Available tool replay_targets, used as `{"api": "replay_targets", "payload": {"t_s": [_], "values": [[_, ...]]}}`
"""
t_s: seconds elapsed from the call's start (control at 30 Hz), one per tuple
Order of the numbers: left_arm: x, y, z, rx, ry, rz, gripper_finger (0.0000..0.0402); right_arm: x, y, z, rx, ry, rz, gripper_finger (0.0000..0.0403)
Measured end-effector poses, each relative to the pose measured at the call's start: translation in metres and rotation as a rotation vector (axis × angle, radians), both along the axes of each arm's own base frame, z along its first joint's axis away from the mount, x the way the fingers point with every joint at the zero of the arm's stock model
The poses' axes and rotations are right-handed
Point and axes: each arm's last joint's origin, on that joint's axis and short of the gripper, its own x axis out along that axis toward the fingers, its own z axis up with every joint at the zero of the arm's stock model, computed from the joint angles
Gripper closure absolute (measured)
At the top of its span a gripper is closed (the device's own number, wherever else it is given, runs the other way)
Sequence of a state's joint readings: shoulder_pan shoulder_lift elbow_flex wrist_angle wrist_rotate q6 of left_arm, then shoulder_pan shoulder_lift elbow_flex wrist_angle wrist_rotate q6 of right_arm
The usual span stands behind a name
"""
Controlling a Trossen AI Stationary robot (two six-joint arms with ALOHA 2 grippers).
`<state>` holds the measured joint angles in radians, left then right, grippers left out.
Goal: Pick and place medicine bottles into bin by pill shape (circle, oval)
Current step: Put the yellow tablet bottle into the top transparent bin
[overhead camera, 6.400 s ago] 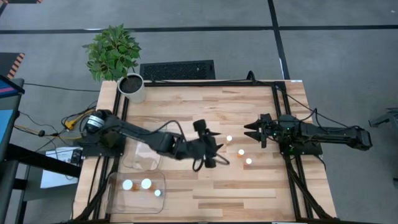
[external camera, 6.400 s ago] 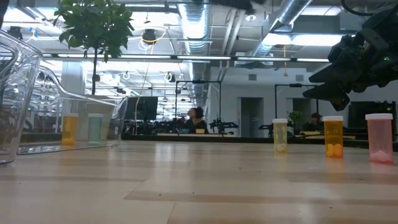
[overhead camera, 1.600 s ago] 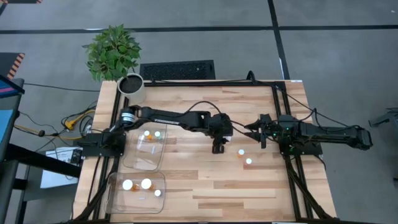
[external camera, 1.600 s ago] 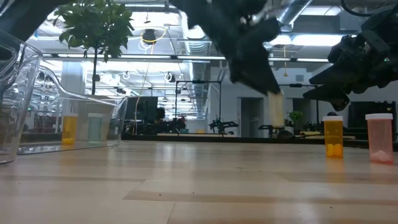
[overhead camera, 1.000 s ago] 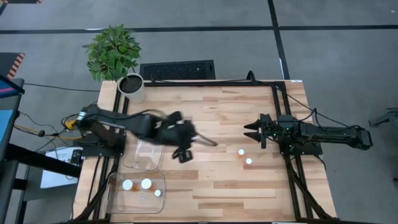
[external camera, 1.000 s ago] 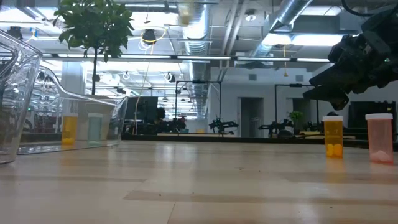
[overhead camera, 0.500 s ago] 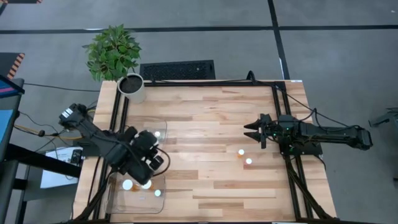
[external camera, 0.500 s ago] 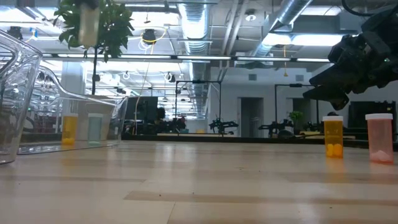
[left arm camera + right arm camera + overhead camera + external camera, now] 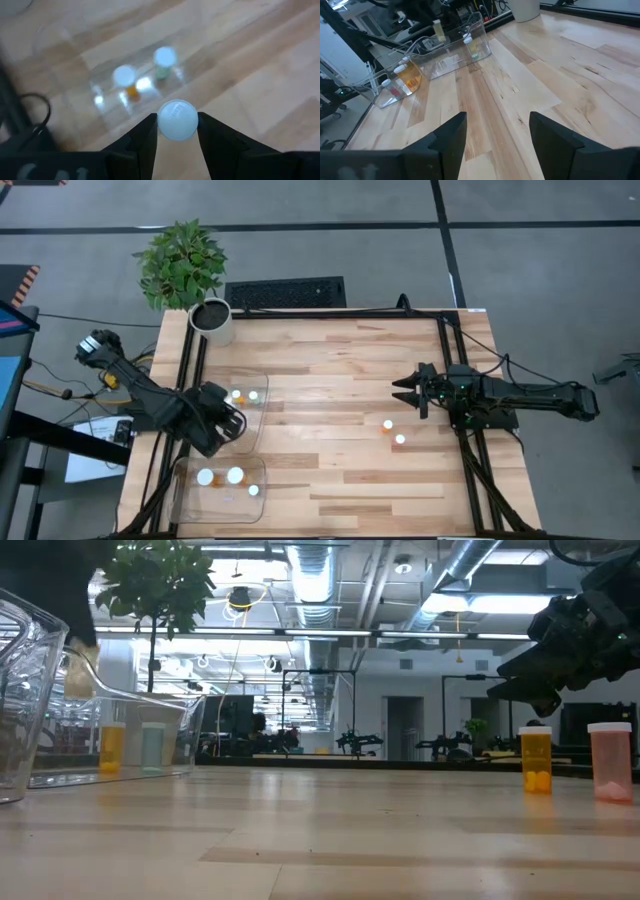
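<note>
My left gripper (image 9: 177, 131) is clamped on a medicine bottle (image 9: 177, 119), its round white cap wedged between my two dark fingers (image 9: 146, 141). From above, that gripper (image 9: 226, 424) hangs over the upper clear bin (image 9: 250, 435) at the left side of the wooden table (image 9: 330, 360). Past the held cap I look down on two more bottles already standing in that bin, one with orange contents (image 9: 125, 79) and one greenish (image 9: 164, 59). The lower clear bin (image 9: 182, 500), nearer the table's front edge, holds three white-capped bottles (image 9: 226, 478). My right gripper (image 9: 403, 392) waits over the right part of the table, its fingers (image 9: 451, 134) spread apart with nothing between them. Near it two bottles stand loose on the wood: one with yellow-orange pills (image 9: 536, 760) and a wider pinkish one (image 9: 610, 762), seen from above as two white caps (image 9: 394, 432) close together. A potted plant (image 9: 186, 272) sits at the table's far left corner, and a dark keyboard-like grille (image 9: 285, 292) lies just beyond the far edge
</note>
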<state>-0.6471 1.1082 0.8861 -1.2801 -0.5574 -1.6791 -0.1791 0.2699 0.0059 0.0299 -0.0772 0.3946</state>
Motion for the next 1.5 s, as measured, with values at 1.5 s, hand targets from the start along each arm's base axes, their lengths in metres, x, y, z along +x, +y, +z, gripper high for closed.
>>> {"api": "replay_targets", "payload": {"t_s": [1.5], "values": [[0.02,0.003,-0.065,0.147,0.166,0.028,0.0273,0.0,0.0,0.0,0.004,0.002,-0.001,0.0178]]}}
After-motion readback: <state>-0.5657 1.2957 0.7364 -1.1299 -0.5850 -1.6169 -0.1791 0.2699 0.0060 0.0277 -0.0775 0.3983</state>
